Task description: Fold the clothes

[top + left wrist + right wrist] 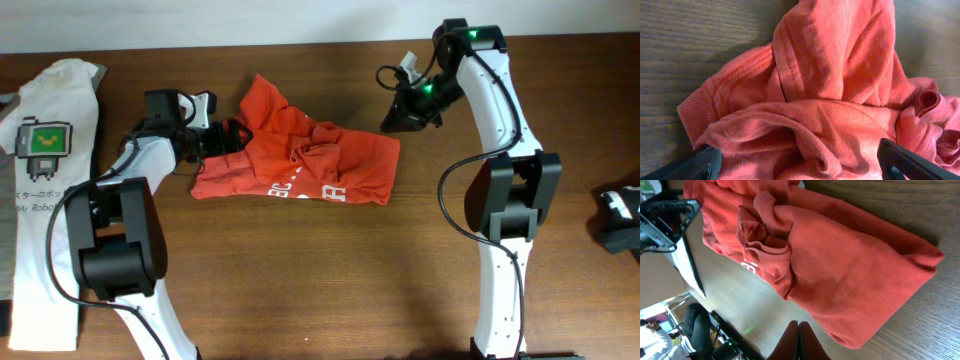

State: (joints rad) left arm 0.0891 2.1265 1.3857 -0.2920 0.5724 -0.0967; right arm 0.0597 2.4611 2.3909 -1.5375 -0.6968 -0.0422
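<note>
The red-orange T-shirt lies crumpled on the wooden table, with part of its white lettering showing along the front edge. My left gripper is at the shirt's left end. In the left wrist view its fingers are spread wide over bunched fabric and are not closed on it. My right gripper hovers just beyond the shirt's far right corner. In the right wrist view its fingers are pressed together and empty, beside the shirt's edge.
A white T-shirt with a green pixel-robot print lies along the left edge of the table. A black object sits at the right edge. Bare wood lies in front of the shirt.
</note>
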